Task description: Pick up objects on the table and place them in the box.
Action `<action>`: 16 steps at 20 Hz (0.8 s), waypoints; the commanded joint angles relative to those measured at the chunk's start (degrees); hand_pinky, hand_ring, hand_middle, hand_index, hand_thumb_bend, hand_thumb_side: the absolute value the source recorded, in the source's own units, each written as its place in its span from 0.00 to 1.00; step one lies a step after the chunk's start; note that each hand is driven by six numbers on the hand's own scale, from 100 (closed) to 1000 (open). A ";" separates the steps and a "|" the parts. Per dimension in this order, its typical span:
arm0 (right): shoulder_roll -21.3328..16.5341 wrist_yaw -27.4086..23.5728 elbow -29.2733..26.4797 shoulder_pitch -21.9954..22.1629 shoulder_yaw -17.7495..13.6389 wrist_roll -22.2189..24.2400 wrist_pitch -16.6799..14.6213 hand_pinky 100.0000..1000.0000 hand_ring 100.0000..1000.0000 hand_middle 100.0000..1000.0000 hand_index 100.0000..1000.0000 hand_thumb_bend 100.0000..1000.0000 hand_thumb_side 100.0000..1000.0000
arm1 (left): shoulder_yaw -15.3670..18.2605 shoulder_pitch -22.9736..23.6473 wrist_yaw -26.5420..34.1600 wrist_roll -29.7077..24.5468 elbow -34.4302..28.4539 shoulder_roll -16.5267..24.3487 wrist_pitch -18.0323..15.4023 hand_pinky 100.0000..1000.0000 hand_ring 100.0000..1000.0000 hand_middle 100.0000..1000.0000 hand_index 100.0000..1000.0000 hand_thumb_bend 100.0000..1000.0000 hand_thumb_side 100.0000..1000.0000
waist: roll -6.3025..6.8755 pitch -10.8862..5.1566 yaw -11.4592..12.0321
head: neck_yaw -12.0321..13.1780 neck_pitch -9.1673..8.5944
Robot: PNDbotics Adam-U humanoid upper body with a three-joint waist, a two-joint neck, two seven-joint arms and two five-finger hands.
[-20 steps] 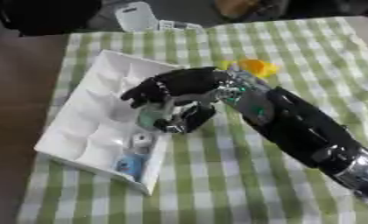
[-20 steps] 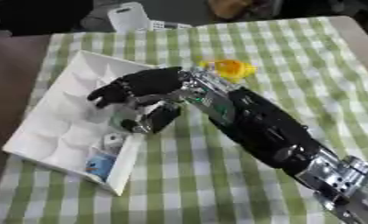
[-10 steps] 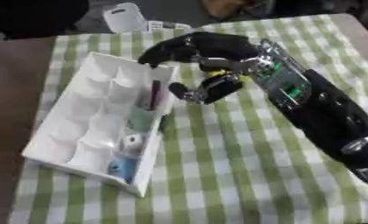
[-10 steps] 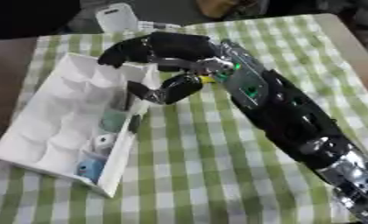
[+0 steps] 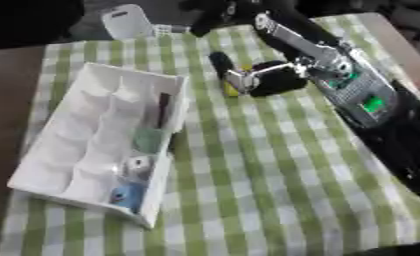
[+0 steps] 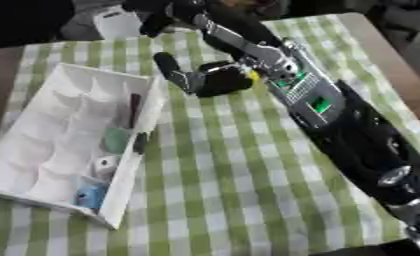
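White plastic compartment box (image 5: 69,150) lies left on the green-checked worktop (image 5: 275,190), holding blurred blue, pale and dark items. The right robot hand (image 5: 266,80) hovers over a half-hidden yellow object (image 5: 234,89); whether its fingers grip it, I cannot tell.

So there's a white plastic box with moulded compartments (image 5: 91,145) sitting on a green-and-white checked tablecloth (image 5: 248,190). Along the box's right-hand row: a dark thin stick-like thing (image 5: 164,109), a pale green piece (image 5: 146,140), a small white roll (image 5: 136,165) and something blue (image 5: 126,194). Right of the box, the robot's black right hand (image 5: 262,80) sits over a small yellow object (image 5: 234,86); can't tell what its fingers are doing.
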 commanded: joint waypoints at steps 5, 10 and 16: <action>-1.69 -3.02 -2.66 1.97 -2.55 2.02 -2.47 0.71 0.75 0.90 1.00 0.00 0.00 | 2.93 0.37 -1.74 3.54 -0.78 1.50 0.11 0.71 0.68 0.89 0.74 0.08 0.87 | 0.81 -1.35 -2.89 | 2.83 -0.61; -1.49 -2.39 -2.67 2.98 -3.01 3.01 -3.50 0.72 0.76 0.92 1.00 0.00 0.00 | 3.48 0.61 -2.22 4.82 -0.60 1.40 0.29 0.70 0.68 0.90 0.74 0.09 0.87 | 1.07 -1.48 -3.87 | 3.51 -0.58; -1.33 -1.89 -2.67 3.98 -3.65 3.92 -3.57 0.72 0.76 0.92 1.00 0.00 0.00 | 3.62 0.69 -2.49 5.38 -0.40 1.34 0.34 0.70 0.68 0.91 0.75 0.09 0.87 | 1.46 -1.77 -4.09 | 3.43 -0.71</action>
